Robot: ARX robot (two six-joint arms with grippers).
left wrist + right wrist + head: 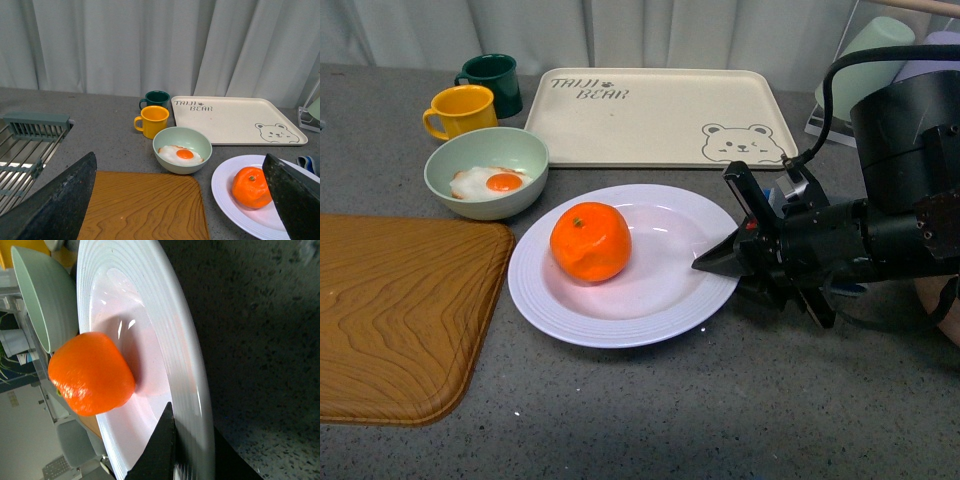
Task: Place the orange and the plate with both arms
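- We see the plate (620,322) as glossy white ware, smooth in its well and finely ridged round the rim.
- The orange (590,241) has dimpled skin with a slight shine.
- The counter (720,420) looks like dark grey speckled stone, matt.
- The board (390,310) shows brown wood grain under a satin finish.
- The bear tray (660,120) looks like smooth, matt cream plastic.
- The bowl (525,150) is smooth pale green with a soft sheen.
- The yellow mug (463,108) and green mug (495,80) are glossy.
- The curtain (150,45) is pale cloth.
- The rack (20,160) is bare metal.
- The left pincer (179,156) has matt black, faintly grainy fingers (67,205).
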